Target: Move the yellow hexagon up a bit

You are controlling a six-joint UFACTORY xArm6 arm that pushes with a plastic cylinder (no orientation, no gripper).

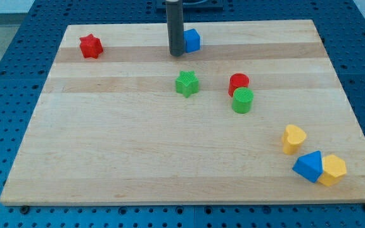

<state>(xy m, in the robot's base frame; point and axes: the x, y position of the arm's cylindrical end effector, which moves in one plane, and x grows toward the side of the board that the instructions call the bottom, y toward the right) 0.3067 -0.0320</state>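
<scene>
Yellow hexagon (332, 170) touches blue block (309, 166); my tip (176, 54) hides blue cube's (191, 40) edge

Lab bench — blue perforated table (18, 76), wooden board (138, 158)

No legible text or markings anywhere

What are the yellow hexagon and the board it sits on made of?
The yellow hexagon looks like moulded or printed plastic: one even colour, smooth matt faces. The board looks like pale wood: it shows lengthwise grain and plank-like stripes, with a soft sheen.
</scene>
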